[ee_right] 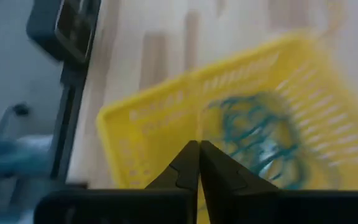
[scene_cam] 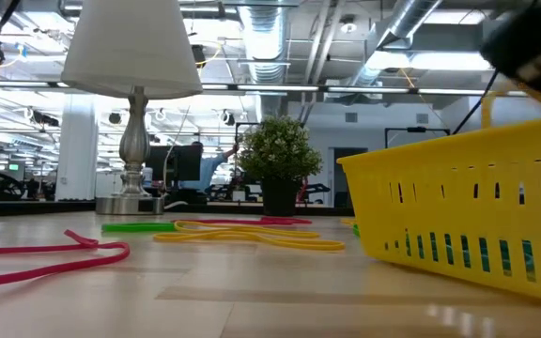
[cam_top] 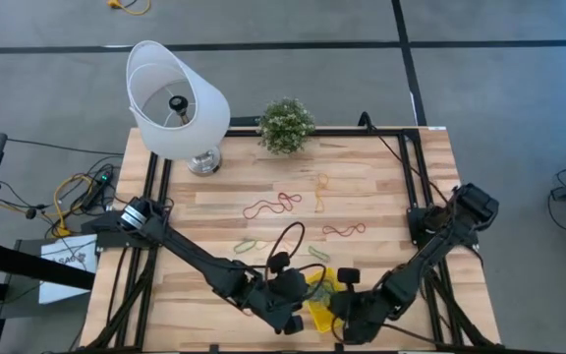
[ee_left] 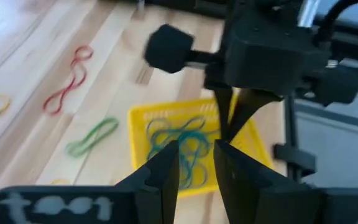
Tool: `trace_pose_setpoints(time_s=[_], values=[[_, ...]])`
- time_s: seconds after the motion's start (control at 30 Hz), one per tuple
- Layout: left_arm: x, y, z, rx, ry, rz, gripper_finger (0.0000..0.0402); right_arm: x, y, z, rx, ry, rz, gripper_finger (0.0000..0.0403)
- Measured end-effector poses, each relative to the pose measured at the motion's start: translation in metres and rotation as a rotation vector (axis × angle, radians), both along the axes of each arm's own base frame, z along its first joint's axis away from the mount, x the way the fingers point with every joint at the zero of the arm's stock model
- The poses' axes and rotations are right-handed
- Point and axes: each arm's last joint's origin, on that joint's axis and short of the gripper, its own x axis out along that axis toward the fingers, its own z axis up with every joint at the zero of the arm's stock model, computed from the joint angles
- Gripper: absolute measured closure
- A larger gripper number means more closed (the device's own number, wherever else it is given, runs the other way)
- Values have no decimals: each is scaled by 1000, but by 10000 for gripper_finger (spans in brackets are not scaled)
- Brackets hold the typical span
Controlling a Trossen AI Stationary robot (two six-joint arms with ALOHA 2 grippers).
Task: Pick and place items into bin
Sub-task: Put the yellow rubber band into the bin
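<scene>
The yellow bin [cam_top: 320, 313] sits near the table's near edge between both grippers, and it fills the right of the low view [scene_cam: 468, 216]. Grey-blue loops [ee_left: 182, 146] lie tangled inside it. My left gripper [ee_left: 196, 169] hovers above the bin's left side, slightly open, with nothing between its fingers. My right gripper [ee_right: 198, 163] is shut, pointing down over the bin's right part, and it also shows in the left wrist view [ee_left: 230, 121]. Loose loops lie flat on the table: red ones [cam_top: 271, 205] [cam_top: 344, 230], yellow ones [cam_top: 322, 189] and green ones [cam_top: 247, 244]. My right gripper points its shut fingertips [ee_left: 229, 127] down at the bin's inner wall [ee_right: 166, 124]. I cannot tell whether they touch the bin or a loop.
A white lampshade on a metal lamp [cam_top: 177, 103] and a small potted plant [cam_top: 285, 125] stand at the far edge. A black cable loop [cam_top: 289, 236] arches up from my left gripper. The middle of the table holds only the flat loops.
</scene>
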Motion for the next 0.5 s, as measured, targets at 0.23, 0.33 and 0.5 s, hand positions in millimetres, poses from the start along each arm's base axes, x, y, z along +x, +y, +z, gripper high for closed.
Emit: trace_pose_setpoints(time_s=[0.23,0.33,0.5], values=[[-12,2,-9,25,97,92,313,10,-5,-22,-4,81,0,339],[-15,2,-12,20,129,117,313,15,-10,-24,-11,89,-20,314],[-20,0,-14,34,156,120,313,21,-20,-16,16,85,-44,282]])
